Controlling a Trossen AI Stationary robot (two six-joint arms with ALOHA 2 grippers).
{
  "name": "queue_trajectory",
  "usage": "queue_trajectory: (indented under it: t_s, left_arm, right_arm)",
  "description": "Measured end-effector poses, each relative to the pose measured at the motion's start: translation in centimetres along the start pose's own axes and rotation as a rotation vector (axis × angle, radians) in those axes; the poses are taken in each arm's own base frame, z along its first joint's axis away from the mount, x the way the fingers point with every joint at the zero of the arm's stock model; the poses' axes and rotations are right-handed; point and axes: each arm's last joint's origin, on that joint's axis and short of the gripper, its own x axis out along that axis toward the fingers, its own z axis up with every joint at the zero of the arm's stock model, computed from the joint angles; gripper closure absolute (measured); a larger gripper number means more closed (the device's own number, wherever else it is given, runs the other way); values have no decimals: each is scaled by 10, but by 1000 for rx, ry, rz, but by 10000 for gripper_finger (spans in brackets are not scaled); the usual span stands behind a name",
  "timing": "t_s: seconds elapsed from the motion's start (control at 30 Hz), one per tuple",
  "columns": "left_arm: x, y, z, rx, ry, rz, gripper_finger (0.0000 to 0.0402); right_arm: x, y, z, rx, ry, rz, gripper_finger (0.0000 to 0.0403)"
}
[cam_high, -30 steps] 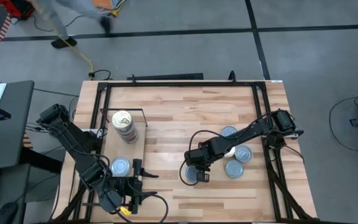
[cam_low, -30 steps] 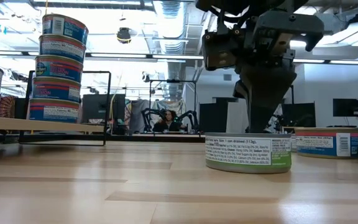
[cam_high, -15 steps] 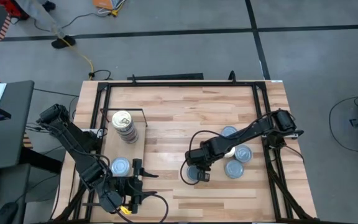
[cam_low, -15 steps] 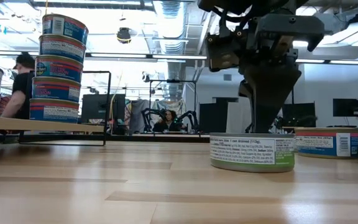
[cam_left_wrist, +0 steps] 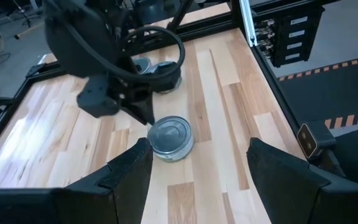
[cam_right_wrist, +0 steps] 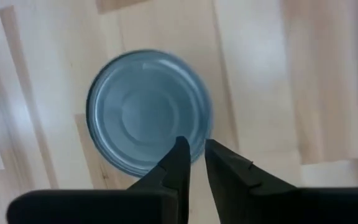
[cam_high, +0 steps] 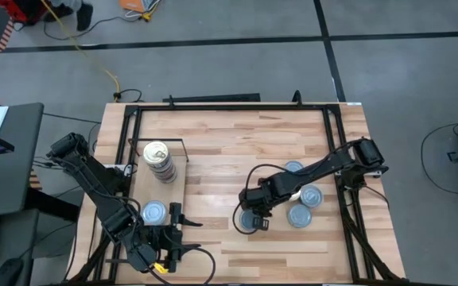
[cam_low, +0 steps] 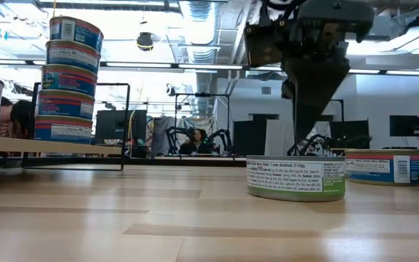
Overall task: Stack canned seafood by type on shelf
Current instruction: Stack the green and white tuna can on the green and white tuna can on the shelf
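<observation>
Low on the slatted butcher-block tabletop [cam_high: 229, 135], toward its left edge: the flat pale plain-wood shelf board [cam_high: 177, 187] [cam_low: 49, 147], with a thin black wire frame [cam_high: 173, 141] [cam_low: 126, 124] at its far end.

On the shelf, by the wire frame: a stack of five small round blue-labelled tins [cam_high: 157, 159] [cam_low: 68, 80], topped in gold. On the shelf's near part: two stacked round tins, the top one with a pale blue-silver lid [cam_high: 153, 211].

Well off to the right of the shelf, alone on bare wood: a flat round metal tin with a blue-silver top and green-and-white label [cam_high: 245, 224] [cam_low: 295, 178] [cam_left_wrist: 169, 137] [cam_right_wrist: 148, 109], upright. Right over this tin's edge: the right gripper [cam_high: 254, 216] [cam_low: 310, 138] [cam_right_wrist: 194, 155], pointing down, fingers nearly pressed together – only a thin slit between them, nothing pinched. Whether touching the lid, impossible to tell.

Farther right of the shelf still, past that tin: three more loose silver-topped round tins [cam_high: 299, 214] in a cluster.

Just off the shelf's near right corner: the left gripper [cam_high: 176, 232] [cam_left_wrist: 199, 146], waiting, aimed away from the shelf toward the lone tin – fingers spread wide, gripping nothing.

Behind the shelf in the low view, at the room's left edge: part of a person [cam_low: 17, 116].
</observation>
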Motion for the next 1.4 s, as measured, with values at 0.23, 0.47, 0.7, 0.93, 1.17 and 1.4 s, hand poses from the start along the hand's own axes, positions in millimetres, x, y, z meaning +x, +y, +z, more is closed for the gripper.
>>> queue_trajectory:
  t_s: [0.23,0.47,0.7,0.93,1.17,1.4]
  left_arm:
    - [0,0,0,-2,0,-1,150]
    - [0,0,0,-11,2,-6,150]
    - [0,0,-1,-6,6,-5,150]
    - [0,0,-1,-6,7,-4,150]
    - [0,0,-1,-5,8,-4,150]
    - [0,0,-1,-9,8,-2,150]
  right_arm:
    - [1,1,-3,-9,-3,-56,310]
    - [15,-7,-12,6,0,-62,310]
    - [19,-8,-14,18,1,-62,310]
    - [13,-8,-14,27,-9,-53,310]
    - [3,2,-18,22,-40,-24,310]
    - [14,4,-22,30,-43,-21,310]
